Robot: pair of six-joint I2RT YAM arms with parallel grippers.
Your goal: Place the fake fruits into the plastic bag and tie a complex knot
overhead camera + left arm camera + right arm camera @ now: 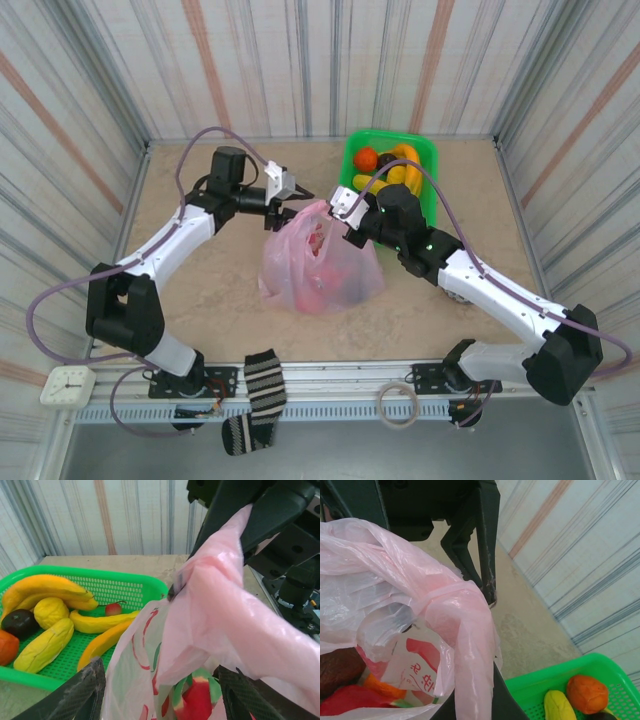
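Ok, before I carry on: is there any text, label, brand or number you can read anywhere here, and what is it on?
No text here can be quoted.
On the plastic bag: red printed marks that look like characters, creased and cut off by folds; unreadable.
On the small white clock at the table's near left corner: dial figures too small to read.
On the green basket: no print seen.

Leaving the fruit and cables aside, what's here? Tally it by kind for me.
robot arms: 2 (left arm, right arm)
pink plastic bag: 1
green basket: 1
small clock: 1
striped sock: 1
pale ring: 1
Total: 7
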